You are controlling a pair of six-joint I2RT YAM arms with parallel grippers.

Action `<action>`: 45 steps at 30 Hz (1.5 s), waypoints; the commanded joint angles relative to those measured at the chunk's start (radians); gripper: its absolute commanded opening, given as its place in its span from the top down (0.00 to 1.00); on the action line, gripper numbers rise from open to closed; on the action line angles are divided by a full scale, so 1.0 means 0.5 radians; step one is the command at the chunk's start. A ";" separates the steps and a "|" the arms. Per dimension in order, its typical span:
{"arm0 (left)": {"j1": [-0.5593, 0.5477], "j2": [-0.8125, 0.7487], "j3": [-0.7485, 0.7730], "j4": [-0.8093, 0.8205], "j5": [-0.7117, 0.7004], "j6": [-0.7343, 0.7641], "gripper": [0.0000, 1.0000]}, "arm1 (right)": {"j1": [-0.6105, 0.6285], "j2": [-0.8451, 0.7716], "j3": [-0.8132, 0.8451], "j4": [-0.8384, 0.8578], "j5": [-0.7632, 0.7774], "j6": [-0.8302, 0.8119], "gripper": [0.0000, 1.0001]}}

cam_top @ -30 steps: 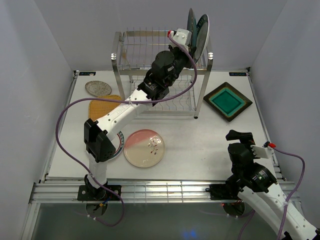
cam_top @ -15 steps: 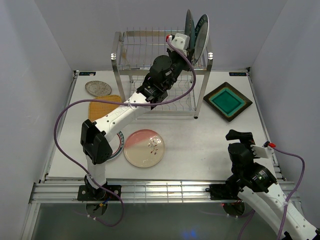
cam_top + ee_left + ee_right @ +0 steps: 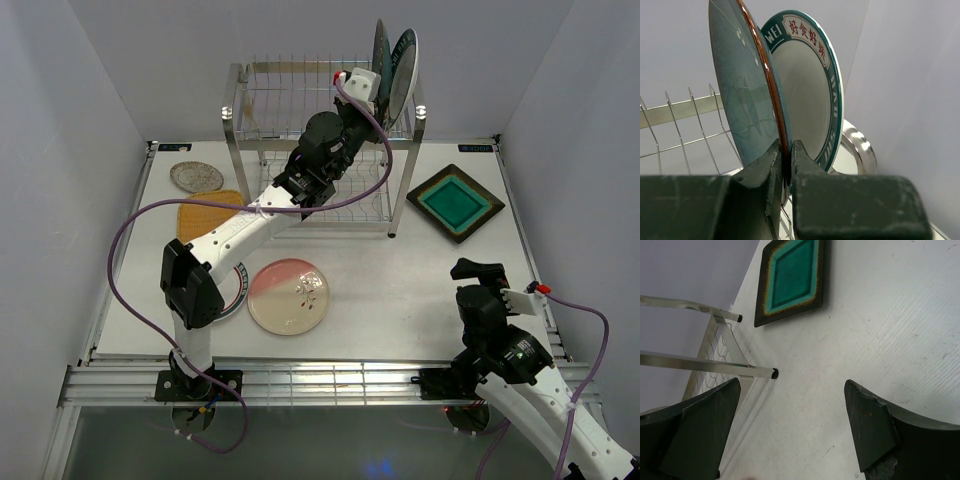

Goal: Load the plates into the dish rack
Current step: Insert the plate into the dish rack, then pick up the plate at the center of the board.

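The dish rack stands at the back of the table. In its top tier, at the right end, a dark blue-grey plate stands on edge beside a white plate with a teal lettered rim. My left gripper is shut on the dark plate's lower rim, with the white plate just behind it. My right gripper is open and empty, low over the table near the front right. On the table lie a pink-cream plate, a brown square plate with a teal centre, a yellow woven square plate and a small silver-grey plate.
A white plate with a dark rim lies mostly hidden under my left arm. The rack's front right leg is left of my right gripper, and the brown square plate lies beyond it. White walls enclose the table.
My left wrist has shifted slightly left at the rack's top tier with the dark plate in it. The plate now stands a little more upright. The right arm has not moved.
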 commanded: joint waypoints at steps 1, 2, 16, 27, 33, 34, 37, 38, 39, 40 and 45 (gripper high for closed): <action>0.010 -0.212 0.038 0.225 0.011 0.051 0.77 | 0.005 0.011 -0.011 0.062 0.038 0.002 0.10; 0.010 -0.212 0.041 0.225 0.014 0.054 0.76 | 0.002 0.011 -0.014 0.059 0.035 0.002 0.10; 0.010 -0.200 0.072 0.222 0.048 0.045 0.62 | 0.002 -0.002 -0.014 0.059 0.038 -0.010 0.10; 0.010 -0.298 -0.035 0.231 0.008 0.082 0.54 | 0.002 0.014 -0.014 0.068 0.038 -0.013 0.10; 0.010 -0.589 -0.433 0.262 0.051 0.164 0.47 | 0.002 0.041 -0.011 0.087 0.035 -0.044 0.10; 0.010 -0.650 -0.510 0.265 0.066 0.167 0.45 | 0.002 0.047 -0.011 0.087 0.035 -0.044 0.10; 0.010 -0.920 -0.838 0.280 0.106 0.229 0.38 | 0.002 0.075 -0.008 0.117 0.047 -0.075 0.10; 0.010 -1.057 -0.918 0.280 0.124 0.241 0.36 | 0.002 0.096 0.001 0.123 0.041 -0.099 0.10; 0.013 -1.129 -1.004 0.280 0.130 0.278 0.30 | 0.002 0.103 0.007 0.126 0.044 -0.108 0.10; 0.013 -1.199 -1.175 0.280 0.140 0.290 0.28 | 0.002 0.118 0.019 0.123 0.041 -0.108 0.10; 0.016 -1.699 -1.679 0.280 0.158 0.361 0.13 | 0.002 0.170 0.029 0.239 -0.029 -0.218 0.10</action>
